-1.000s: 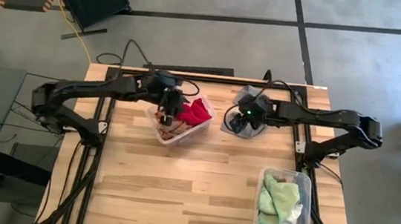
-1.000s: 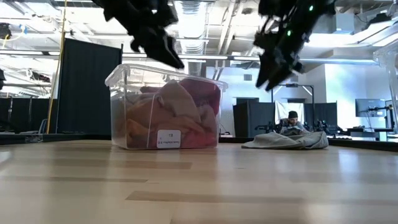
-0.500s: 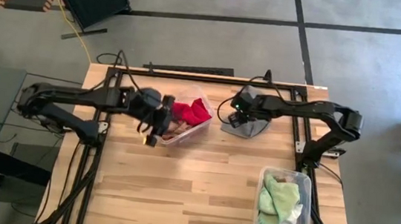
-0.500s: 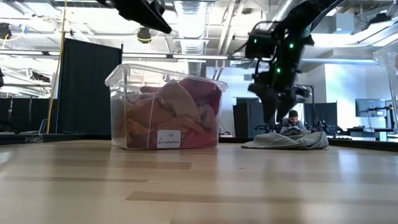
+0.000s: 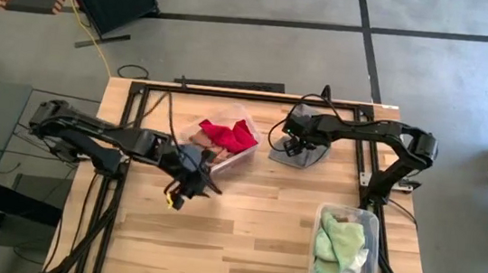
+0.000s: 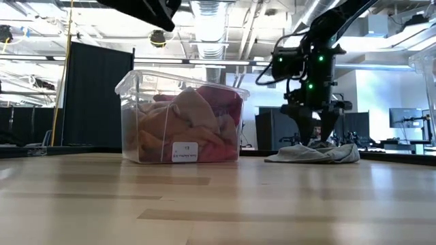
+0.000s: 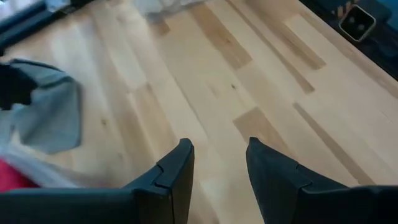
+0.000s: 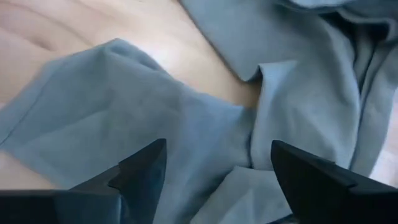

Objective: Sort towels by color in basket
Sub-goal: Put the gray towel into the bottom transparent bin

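Hovering right gripper [image 8: 214,180]: fingers spread, nothing grasped, grey towel [image 8: 186,124] directly beneath.
Left gripper [image 7: 217,168]: parted, empty, table [image 7: 249,93] below.

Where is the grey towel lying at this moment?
In the high view the grey towel lies flat on the wooden table toward its far edge, right of the clear bin holding the red towel, directly under the open right tool.

table [image 5: 244,218]: pale wood planks, smooth, slight sheen
near bin [image 6: 178,116]: clear glossy plastic, paper label on front
far bin [image 5: 375,259]: clear plastic
grey towel [image 8: 186,112]: soft matt cloth, finely woven, creased
red towel [image 5: 229,135]: soft matt cloth
pale green towel [image 5: 341,238]: fluffy cloth
left gripper [image 7: 219,163]: dark matt plastic fingers
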